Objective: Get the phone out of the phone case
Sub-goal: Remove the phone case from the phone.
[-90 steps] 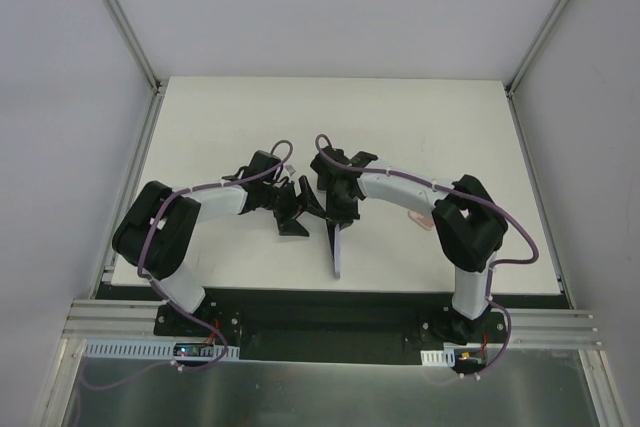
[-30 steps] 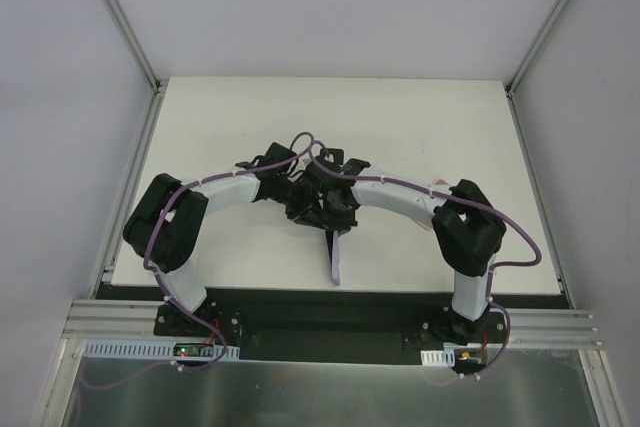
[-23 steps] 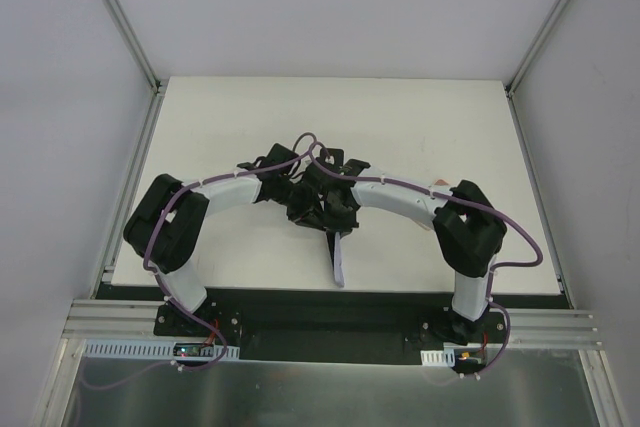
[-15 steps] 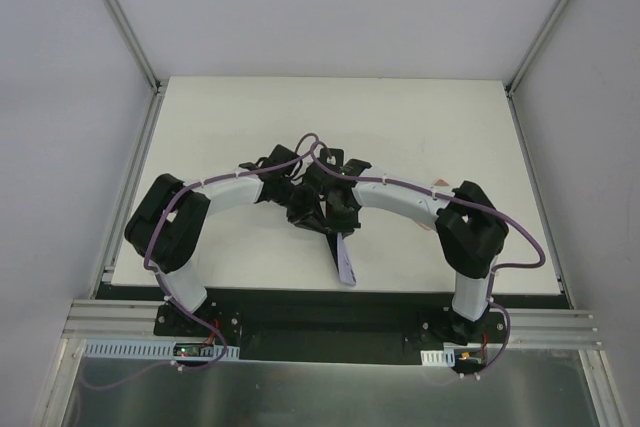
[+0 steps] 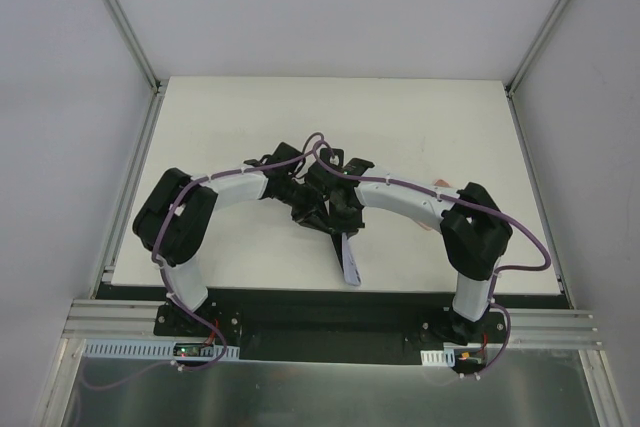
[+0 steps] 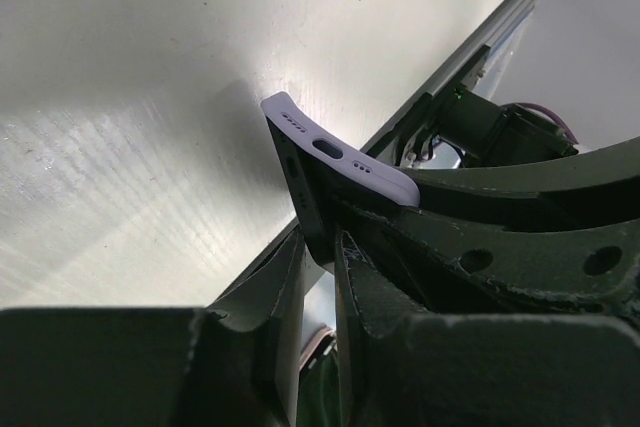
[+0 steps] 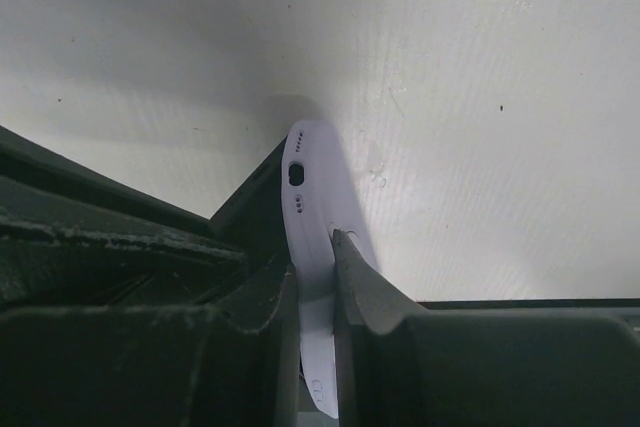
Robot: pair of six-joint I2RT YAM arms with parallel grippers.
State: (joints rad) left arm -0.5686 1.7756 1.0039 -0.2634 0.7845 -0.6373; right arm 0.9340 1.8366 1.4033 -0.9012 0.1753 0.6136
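Lilac phone case (image 7: 318, 209); black fingers (image 7: 372, 309); white table (image 5: 400, 127).

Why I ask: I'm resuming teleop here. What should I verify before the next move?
1. Right fingers shut on case: ok.
2. Left fingers clamped on phone: cannot tell; they straddle its edge.
3. Case end parted from phone: ok.
4. Phone fully out of case: not ok.
5. Case's lower end clear of table: cannot tell.
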